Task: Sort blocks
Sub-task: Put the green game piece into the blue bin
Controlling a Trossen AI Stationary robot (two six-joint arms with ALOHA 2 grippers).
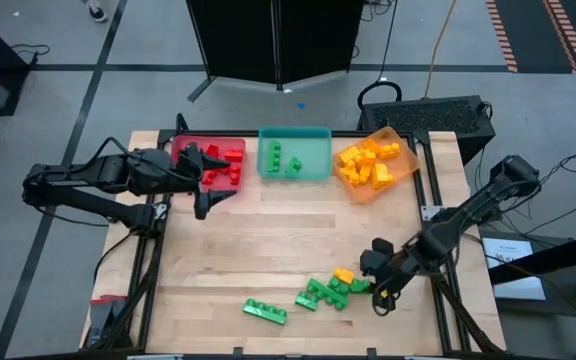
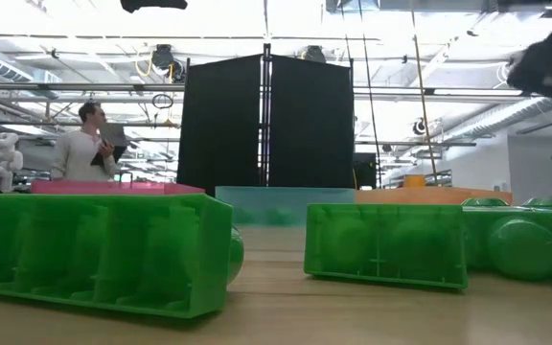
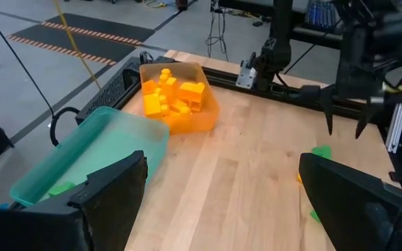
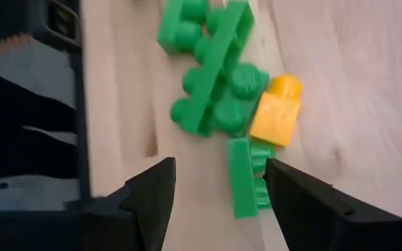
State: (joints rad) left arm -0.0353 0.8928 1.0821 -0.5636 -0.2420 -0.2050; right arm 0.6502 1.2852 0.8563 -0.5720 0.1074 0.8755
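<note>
Green blocks (image 1: pixel 320 293) and one yellow block (image 4: pixel 276 118) lie near my right gripper (image 4: pixel 218 183), jaws parted around a green brick (image 4: pixel 246 176); my left gripper (image 1: pixel 205 180) hangs spread over the red tray (image 1: pixel 184 146); no readable writing

No legible text, labels, brands or numbers anywhere in view.

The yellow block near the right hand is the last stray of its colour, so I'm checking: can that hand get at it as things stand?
Probably yes. The right hand hovers open just beside the yellow block, nothing lying over it. Green blocks touch its side, so they may get nudged.
</note>
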